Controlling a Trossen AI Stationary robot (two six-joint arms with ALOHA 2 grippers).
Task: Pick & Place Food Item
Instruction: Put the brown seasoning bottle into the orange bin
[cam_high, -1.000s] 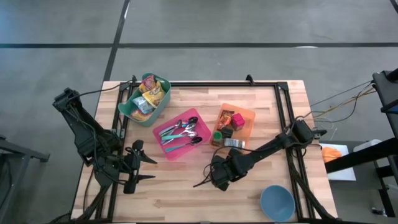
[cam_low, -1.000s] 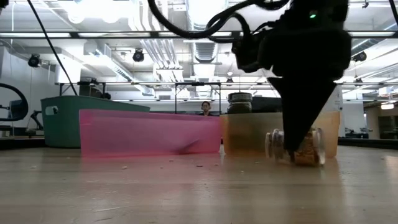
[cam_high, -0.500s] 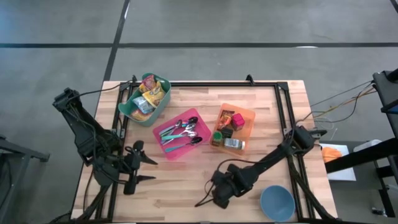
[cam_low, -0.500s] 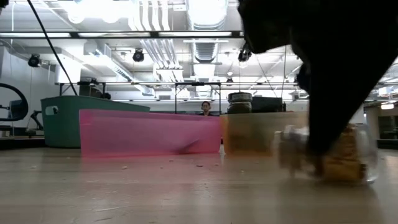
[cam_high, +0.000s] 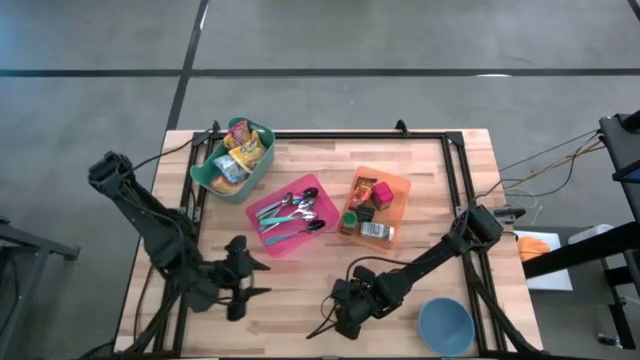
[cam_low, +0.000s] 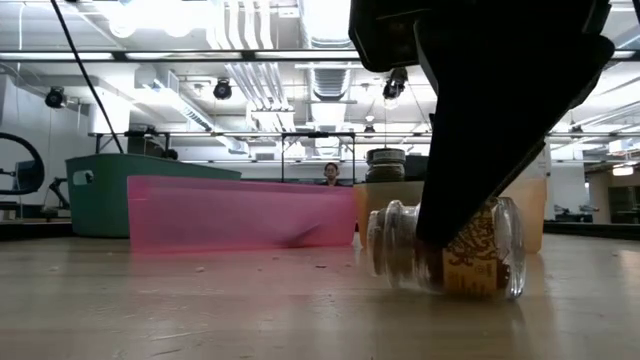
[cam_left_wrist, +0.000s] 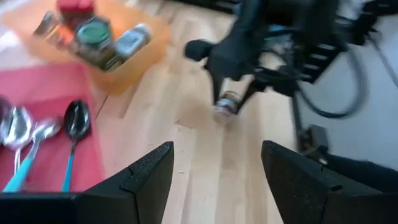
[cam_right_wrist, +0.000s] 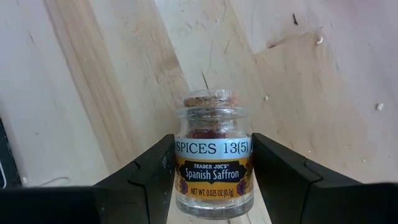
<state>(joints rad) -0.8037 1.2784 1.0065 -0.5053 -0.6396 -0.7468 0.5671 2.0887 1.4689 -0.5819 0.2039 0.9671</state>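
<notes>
A small glass spice jar (cam_right_wrist: 213, 163) with a cork stopper and a "Spanish Saffron" label lies on its side in my right gripper (cam_right_wrist: 213, 146), which is shut on it. In the low view the jar (cam_low: 450, 250) is at table height, cork end toward the table's left. My right gripper (cam_high: 345, 312) is near the table's near edge, left of the blue bowl. My left gripper (cam_high: 250, 282) hangs open over the near left of the table with nothing between its fingers. Its wrist view looks across at the jar (cam_left_wrist: 227, 104). My right gripper pinches the jar's labelled glass body (cam_right_wrist: 181, 169) between its two fingers, one on each side. The fingers slant down from the table's right side and steeply cross the jar, the cork end pointing away from the wrist. The jar lies about level; whether it rests on the table I cannot tell.
An orange bin (cam_high: 400, 185) with jars and packets stands right of centre. A pink tray (cam_high: 275, 243) holds spoons at the middle, and a teal bin (cam_high: 200, 175) with snack packets is at the far left. A blue bowl (cam_high: 445, 325) sits at the near right corner.
My right gripper has carried the jar from beside the orange bin toward the table's near edge, leaning over more as it went. My left gripper has moved toward the table's right and near edge and sunk a little, staying open.
</notes>
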